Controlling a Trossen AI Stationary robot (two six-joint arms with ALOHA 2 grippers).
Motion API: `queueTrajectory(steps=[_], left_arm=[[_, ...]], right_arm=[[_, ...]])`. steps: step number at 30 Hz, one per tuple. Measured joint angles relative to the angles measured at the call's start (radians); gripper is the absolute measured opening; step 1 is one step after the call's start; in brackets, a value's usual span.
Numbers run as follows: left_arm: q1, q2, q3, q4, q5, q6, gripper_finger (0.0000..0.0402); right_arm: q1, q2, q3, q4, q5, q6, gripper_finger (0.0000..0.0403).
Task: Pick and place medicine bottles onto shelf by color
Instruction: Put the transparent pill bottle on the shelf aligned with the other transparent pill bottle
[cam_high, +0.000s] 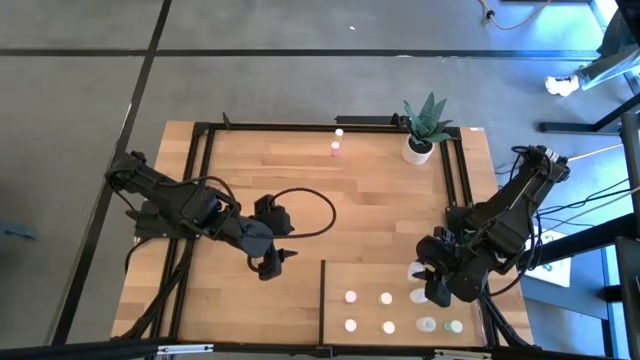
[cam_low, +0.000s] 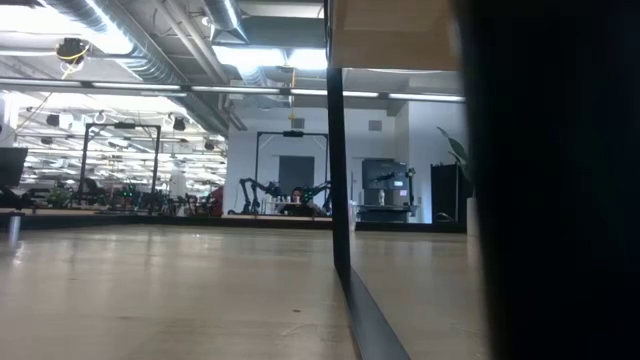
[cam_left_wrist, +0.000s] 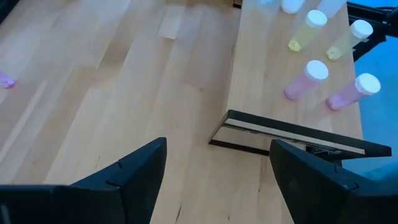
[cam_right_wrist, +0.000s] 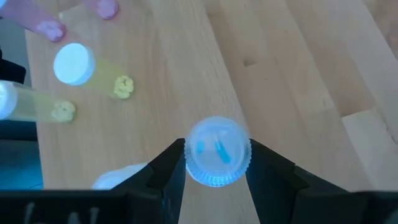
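Seven or so medicine bottles (cam_high: 351, 297) already stand in rows on the shelf (cam_high: 334, 300), the pale panel at about five o'clock on the tabletop (cam_high: 300, 180). The right gripper (cam_right_wrist: 217, 163) hangs over the shelf's right end, its jaws closed around a clear bottle with blue contents (cam_right_wrist: 217, 151), held cap-up above the wood; yellow bottles (cam_right_wrist: 73, 63) stand nearby, pink ones beyond them. This looks like the placing step for that bottle.

Next, I judge, it must be lowered onto a bare spot beside its own colour group, clear of the yellow ones, and the jaws spread only once it stands.

One bottle remains off the shelf, a pink one (cam_high: 335, 149) near twelve o'clock, left of the potted plant (cam_high: 424, 128). The left gripper (cam_left_wrist: 217, 177) waits mid-tabletop, jaws wide and empty.
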Motion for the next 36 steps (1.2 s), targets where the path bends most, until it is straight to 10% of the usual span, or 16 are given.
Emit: queueTrajectory(steps=[21,36], left_arm=[[0.000,0.000,0.000,0.000,0.000,0.000,0.0279],[0.000,0.000,0.000,0.000,0.000,-0.002,0.0279]], right_arm=[[0.000,0.051,0.003,0.008,0.009,-0.081,0.0151],[-0.001,0.055,-0.003,0.003,-0.045,-0.078,0.0231]])
